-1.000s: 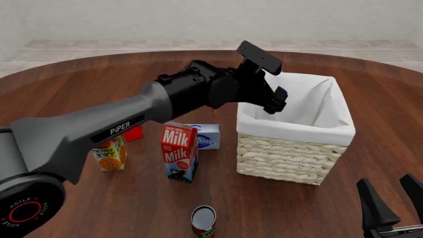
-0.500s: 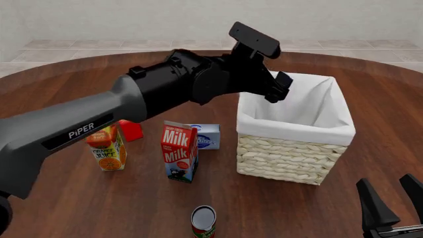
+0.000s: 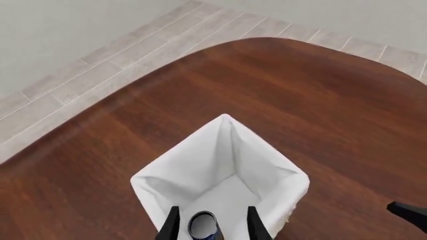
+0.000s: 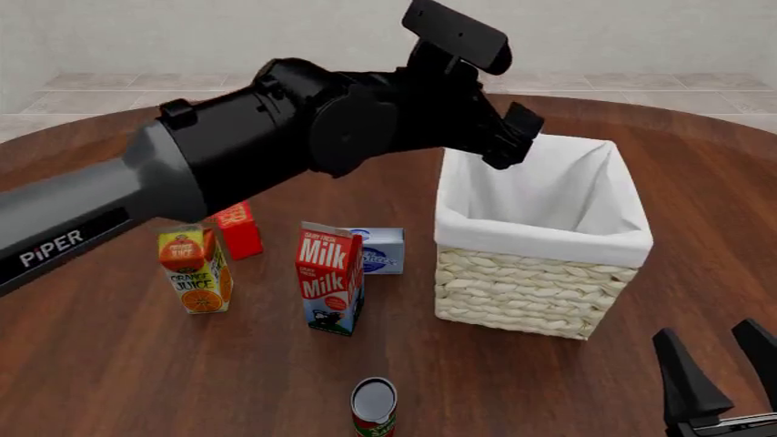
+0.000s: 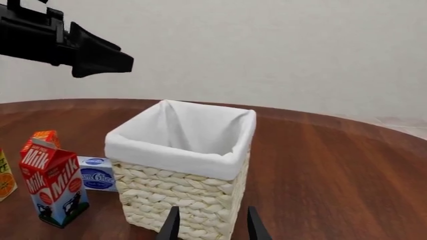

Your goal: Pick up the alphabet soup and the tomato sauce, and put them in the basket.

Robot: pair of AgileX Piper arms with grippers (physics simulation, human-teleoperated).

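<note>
The basket stands at the right of the table. In the left wrist view I look down into the basket and see the alphabet soup, blue with a silvery top, on its white lining. My left gripper is open above it, and the fingers do not touch the can. In the front view the left gripper hangs over the basket's far left rim, and the soup is hidden. The tomato sauce stands at the near edge. My right gripper is open and empty, near right of the basket.
A milk carton, an orange juice carton, a small red box and a blue-and-white box stand left of the basket. The right wrist view shows the basket close ahead and the milk carton.
My left arm has risen and drawn back from the basket's rim, with its gripper higher over the far left corner. The right gripper and the tomato sauce have not moved.
</note>
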